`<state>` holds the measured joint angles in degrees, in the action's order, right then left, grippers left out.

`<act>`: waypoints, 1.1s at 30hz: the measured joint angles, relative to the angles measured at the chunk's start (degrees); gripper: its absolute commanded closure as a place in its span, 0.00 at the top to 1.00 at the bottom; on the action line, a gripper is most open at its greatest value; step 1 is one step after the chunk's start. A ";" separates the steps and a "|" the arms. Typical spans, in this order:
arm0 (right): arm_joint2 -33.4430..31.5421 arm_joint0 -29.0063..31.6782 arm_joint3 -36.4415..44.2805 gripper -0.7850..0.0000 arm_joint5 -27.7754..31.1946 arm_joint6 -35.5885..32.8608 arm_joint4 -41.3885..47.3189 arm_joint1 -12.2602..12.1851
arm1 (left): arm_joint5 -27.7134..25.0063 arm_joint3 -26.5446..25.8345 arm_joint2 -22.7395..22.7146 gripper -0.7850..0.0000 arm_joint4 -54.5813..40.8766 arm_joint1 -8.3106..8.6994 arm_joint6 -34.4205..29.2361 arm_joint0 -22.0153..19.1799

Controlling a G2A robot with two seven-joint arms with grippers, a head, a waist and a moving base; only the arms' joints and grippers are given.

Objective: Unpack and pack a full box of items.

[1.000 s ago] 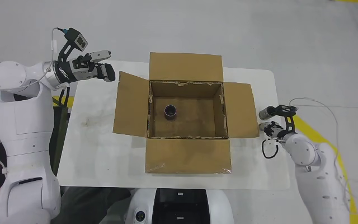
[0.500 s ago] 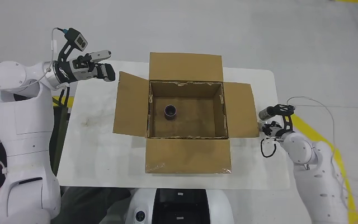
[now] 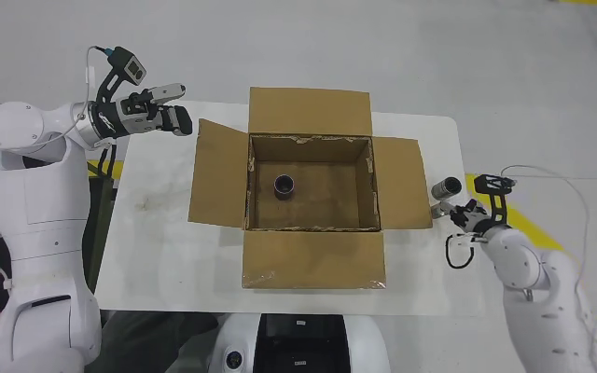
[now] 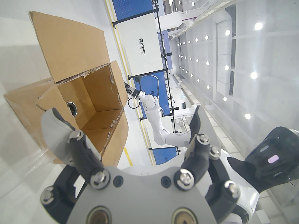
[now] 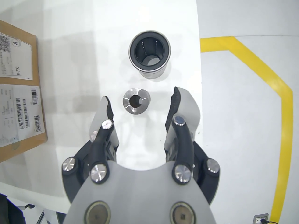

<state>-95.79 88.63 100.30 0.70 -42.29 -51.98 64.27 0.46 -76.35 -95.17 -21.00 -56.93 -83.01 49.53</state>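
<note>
Unpacking looks nearly done to me: a sleeve (image 5: 149,53) and a collet (image 5: 136,100) stand on the table (image 5: 144,12) beside the box (image 3: 312,186), 1 dark ring (image 3: 284,187) left inside, packing all ahead. My right gripper (image 5: 141,95) hangs spread, empty, over the collet; left gripper (image 4: 125,117) spread and empty too
</note>
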 measured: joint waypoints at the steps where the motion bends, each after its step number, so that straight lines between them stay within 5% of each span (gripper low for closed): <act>1: -0.36 0.57 0.90 0.70 -0.27 0.55 0.13 0.00 | 0.00 0.00 0.00 1.00 0.00 0.00 0.00 0.00; 11: -3.49 6.84 10.86 0.78 -2.73 7.87 0.19 0.22 | 0.00 0.00 0.00 1.00 0.00 0.00 0.00 0.00; 19: -4.25 9.50 19.10 0.84 0.74 9.70 -1.08 0.13 | 0.00 0.00 0.00 1.00 0.00 0.00 0.00 0.00; 33: 7.82 5.24 29.52 0.88 9.10 5.72 -10.87 -0.10 | 0.00 0.00 0.00 1.00 0.00 0.00 0.00 0.00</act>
<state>-87.98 93.87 129.82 9.80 -36.57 -62.85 64.17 0.46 -76.35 -95.17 -21.00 -56.93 -83.01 49.53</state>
